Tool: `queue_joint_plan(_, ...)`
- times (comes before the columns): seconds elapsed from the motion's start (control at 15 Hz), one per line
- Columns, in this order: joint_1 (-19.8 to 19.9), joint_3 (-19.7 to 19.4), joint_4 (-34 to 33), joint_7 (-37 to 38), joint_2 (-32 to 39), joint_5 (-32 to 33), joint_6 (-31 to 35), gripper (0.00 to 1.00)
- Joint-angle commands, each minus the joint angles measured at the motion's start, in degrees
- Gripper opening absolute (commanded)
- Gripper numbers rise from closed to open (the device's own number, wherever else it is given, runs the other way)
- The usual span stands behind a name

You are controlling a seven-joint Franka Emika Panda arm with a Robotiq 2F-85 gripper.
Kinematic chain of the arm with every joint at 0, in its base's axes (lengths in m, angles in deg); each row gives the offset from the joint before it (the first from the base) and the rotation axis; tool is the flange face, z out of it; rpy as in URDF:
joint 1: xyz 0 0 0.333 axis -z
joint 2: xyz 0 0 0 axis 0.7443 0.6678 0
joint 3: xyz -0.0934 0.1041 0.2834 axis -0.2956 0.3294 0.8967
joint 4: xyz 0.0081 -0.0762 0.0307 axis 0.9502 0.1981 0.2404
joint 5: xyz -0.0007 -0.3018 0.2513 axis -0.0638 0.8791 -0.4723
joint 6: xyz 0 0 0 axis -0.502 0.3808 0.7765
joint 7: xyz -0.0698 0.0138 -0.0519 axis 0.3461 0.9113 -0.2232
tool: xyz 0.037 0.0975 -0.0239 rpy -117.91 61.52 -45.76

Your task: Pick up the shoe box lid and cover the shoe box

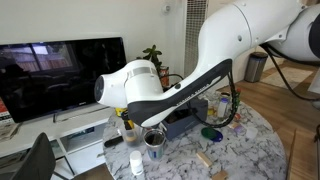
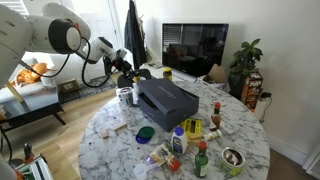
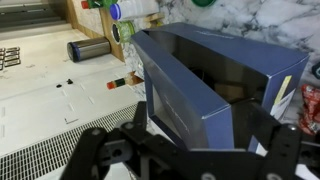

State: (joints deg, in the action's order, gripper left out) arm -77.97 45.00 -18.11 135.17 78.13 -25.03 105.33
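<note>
Wrist view puts the gripper (image 3: 190, 152) closest, its two dark fingers (image 3: 100, 150) spread as wide as they go at the bottom edge, with nothing clasped between them. Just beyond, and partly between the finger lines, stands the shoe box (image 3: 185, 95), a dark blue-grey cardboard shape seen corner-on: a lighter blue side wall faces the camera and a shadowed hollow opens behind it. The shoe box lid is part of this shape, sitting ajar on top of the box. Past the box's left corner a dark can (image 3: 85, 48) stands upright, and a clear bottle (image 3: 130, 25) with a green label sits by the upper edge, next to a strip of the marble table (image 3: 255, 22). In an exterior view the gripper (image 2: 124, 72) hangs at the table's rim, right at the end of the shoe box (image 2: 165, 100), which rests on the round marble table (image 2: 245, 130) toward the arm's side. A metal cup (image 2: 125, 96) stands just beside that end of the box. Nearer that camera are a blue dish (image 2: 145, 132), a yellow jar (image 2: 192, 128) and a red-capped bottle (image 2: 201, 160). Farthest back, in both exterior views, a black television (image 2: 200, 45) and a leafy plant (image 2: 245, 60) stand against the wall.
</note>
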Motion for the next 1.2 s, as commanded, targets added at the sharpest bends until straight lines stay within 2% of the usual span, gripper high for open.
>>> queue_joint_plan(0.0,1.61,0.78,1.43,2.08,-1.84,-2.02,1.62,1.0)
queue_joint_plan(0.27,3.86,1.33,4.64,5.38,-5.74,-3.67,4.0,1.0)
queue_joint_plan(0.47,6.57,2.05,5.85,7.91,-7.73,-6.32,8.24,1.0)
queue_joint_plan(0.73,11.64,2.62,10.48,13.65,-10.38,-10.52,19.51,1.0)
queue_joint_plan(1.07,16.69,2.37,18.9,19.45,-13.79,-12.35,34.5,1.0)
queue_joint_plan(1.13,14.29,-2.12,20.56,19.41,-14.97,-15.13,37.97,1.0)
